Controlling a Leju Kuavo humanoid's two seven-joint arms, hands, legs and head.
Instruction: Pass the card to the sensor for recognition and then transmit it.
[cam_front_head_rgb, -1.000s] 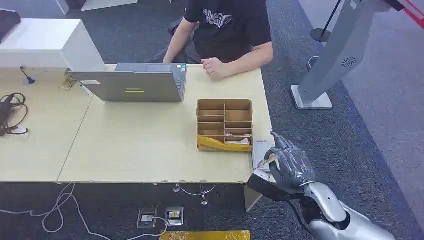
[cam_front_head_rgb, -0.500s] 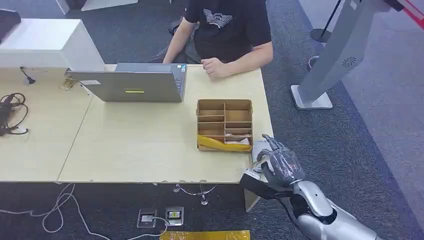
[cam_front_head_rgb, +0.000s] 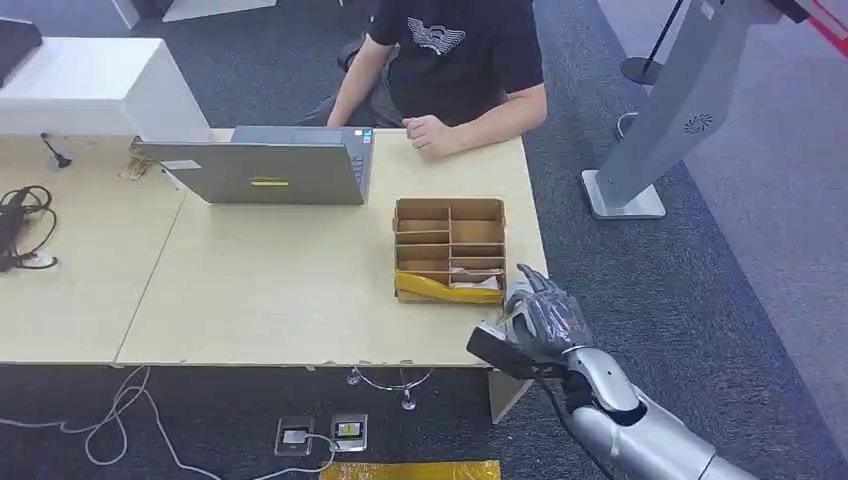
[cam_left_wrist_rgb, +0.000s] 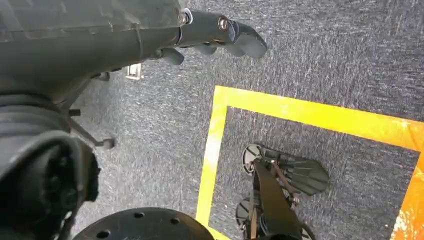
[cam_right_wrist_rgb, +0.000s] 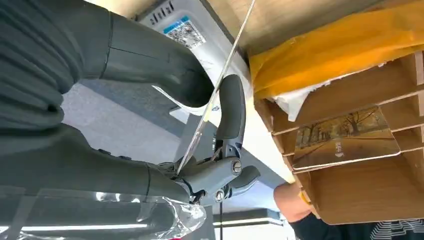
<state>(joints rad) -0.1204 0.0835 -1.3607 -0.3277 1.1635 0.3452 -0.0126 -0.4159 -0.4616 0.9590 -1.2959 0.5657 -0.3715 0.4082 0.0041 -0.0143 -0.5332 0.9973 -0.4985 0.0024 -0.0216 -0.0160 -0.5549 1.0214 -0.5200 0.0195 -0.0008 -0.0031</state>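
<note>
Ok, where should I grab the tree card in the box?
Probably pinch the tree card by an exposed edge, coming from above through the open top of the box: it stands on edge in a slot, with dividers walling its sides.

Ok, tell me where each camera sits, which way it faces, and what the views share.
Head view: high on the body, looking forward and down at the table, the person and the right hand.
Left wrist view: behind the hanging left hand, facing the carpet and yellow floor tape.
Right wrist view: behind the right hand, which pinches a thin card beside the cardboard organizer.
Shared: head and right wrist views both show the organizer and right hand.
</note>
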